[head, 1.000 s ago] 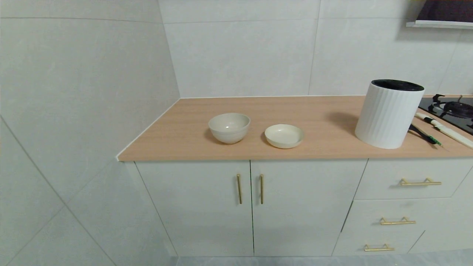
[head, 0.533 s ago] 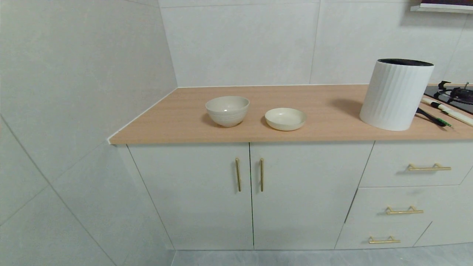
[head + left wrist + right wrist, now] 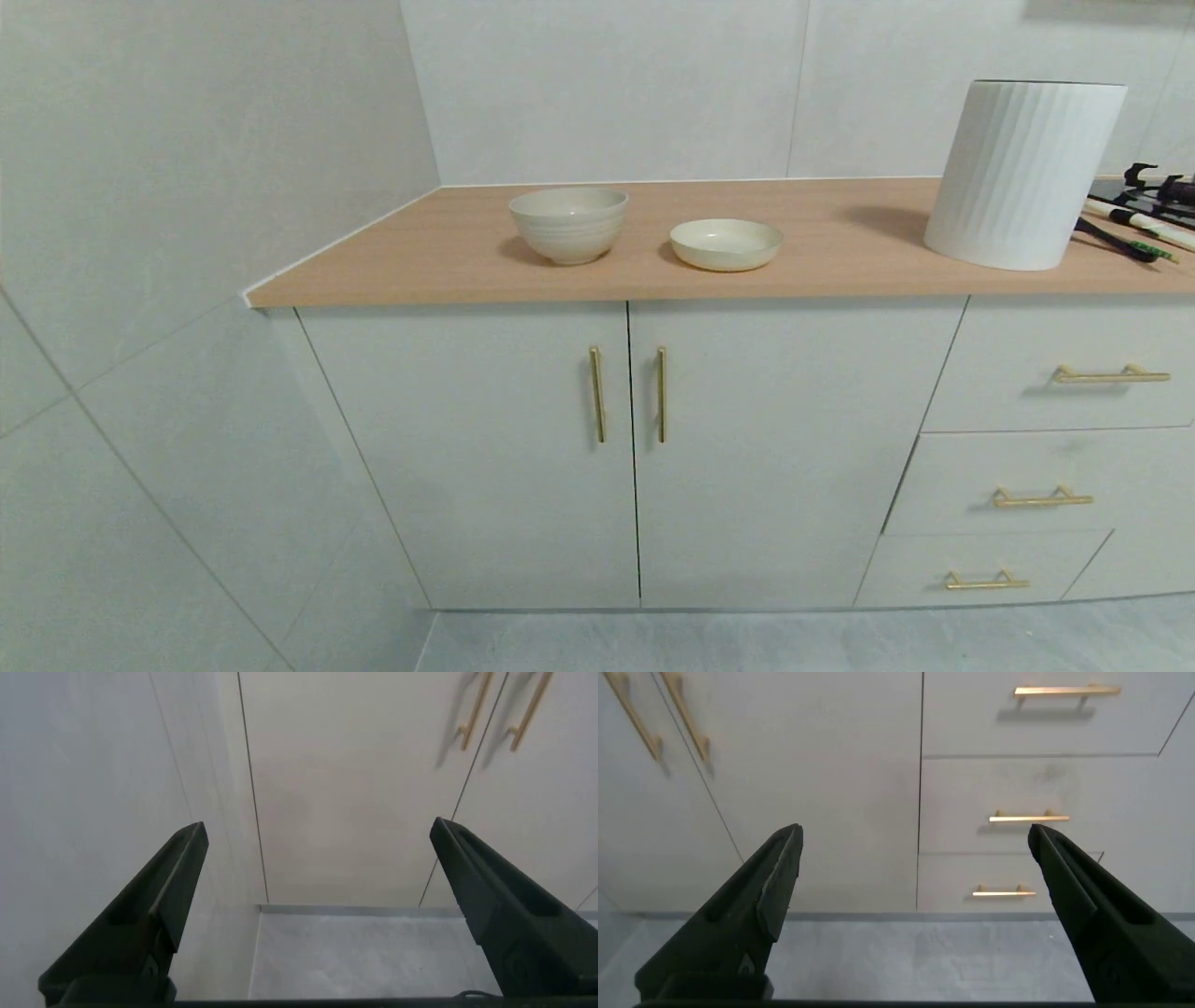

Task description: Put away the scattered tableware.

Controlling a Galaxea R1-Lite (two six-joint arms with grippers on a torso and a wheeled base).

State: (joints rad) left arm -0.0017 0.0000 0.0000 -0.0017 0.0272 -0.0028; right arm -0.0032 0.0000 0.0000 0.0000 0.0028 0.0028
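Bowl and dish on the countertop; both grippers face the cabinet fronts

A ribbed cream bowl [image 3: 569, 224] and a shallow dish [image 3: 725, 244], its bare inside showing, stand side by side but apart in the upper centre of the head view, on the wooden countertop [image 3: 840, 233]; a white fluted canister [image 3: 1024, 173] stands at upper right, with utensils [image 3: 1125, 238] lying just beside it; the left gripper [image 3: 318, 831] and right gripper [image 3: 915, 833] both have their jaws spread wide.

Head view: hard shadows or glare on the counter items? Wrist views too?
Head view: soft shadows fall left of the ribbed container, the bowl and the shallow dish on the countertop, so light comes from the right; no glare spots. Right wrist view: even light, a faint shadow below a drawer handle. Left wrist view: even, no glare.
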